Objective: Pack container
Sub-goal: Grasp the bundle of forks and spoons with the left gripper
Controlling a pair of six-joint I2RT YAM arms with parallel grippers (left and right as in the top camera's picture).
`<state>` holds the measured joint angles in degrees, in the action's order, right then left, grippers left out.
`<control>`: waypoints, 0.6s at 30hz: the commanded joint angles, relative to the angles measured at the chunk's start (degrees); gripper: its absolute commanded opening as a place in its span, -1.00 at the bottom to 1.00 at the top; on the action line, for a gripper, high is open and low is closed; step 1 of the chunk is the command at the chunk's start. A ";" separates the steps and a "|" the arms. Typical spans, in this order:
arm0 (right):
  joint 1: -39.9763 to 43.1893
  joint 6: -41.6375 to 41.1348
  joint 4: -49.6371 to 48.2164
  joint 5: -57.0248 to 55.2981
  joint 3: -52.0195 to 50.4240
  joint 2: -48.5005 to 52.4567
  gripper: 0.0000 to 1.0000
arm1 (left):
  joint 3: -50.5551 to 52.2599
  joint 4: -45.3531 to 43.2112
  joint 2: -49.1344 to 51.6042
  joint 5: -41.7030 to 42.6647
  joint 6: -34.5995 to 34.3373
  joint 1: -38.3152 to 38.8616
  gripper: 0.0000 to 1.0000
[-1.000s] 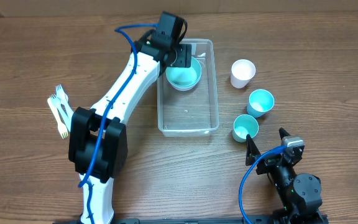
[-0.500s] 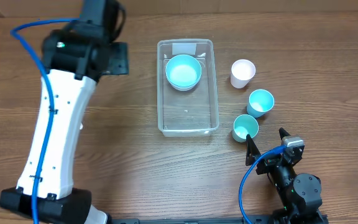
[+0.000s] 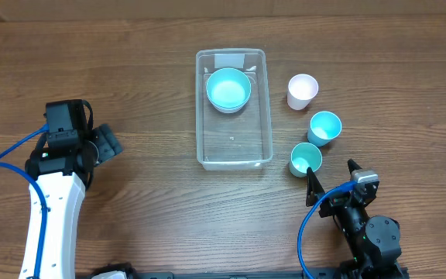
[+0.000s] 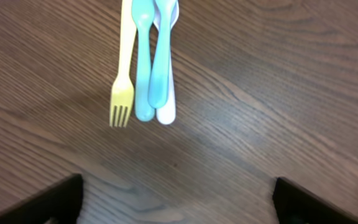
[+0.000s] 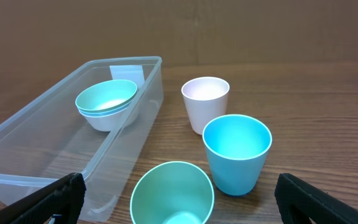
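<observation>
Clear container [image 3: 235, 149] at mid-surface, touched by neither pair of jaws.
Left jaws spread wide, well apart to its left, above a yellow fork [image 4: 123, 93] and spoons [image 4: 144, 74]; right jaws likewise spread, near its front right corner, facing 3 cups [image 3: 324, 125] beside its wall. Bowls [image 3: 228, 89] inside, far end.

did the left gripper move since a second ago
Yes. The left gripper was over the far end of the container; it has swung away to the left and now sits well clear of its left side.
</observation>
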<state>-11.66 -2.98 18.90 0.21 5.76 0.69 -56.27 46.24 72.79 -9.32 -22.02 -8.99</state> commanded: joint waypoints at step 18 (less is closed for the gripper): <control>0.00 -6.86 -0.24 5.73 -0.07 -0.46 1.00 | 0.31 0.02 0.39 0.37 -2.43 -2.60 1.00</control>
<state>-11.66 -3.03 18.68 0.49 5.76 0.69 -56.05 46.24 72.95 -8.99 -23.68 -11.40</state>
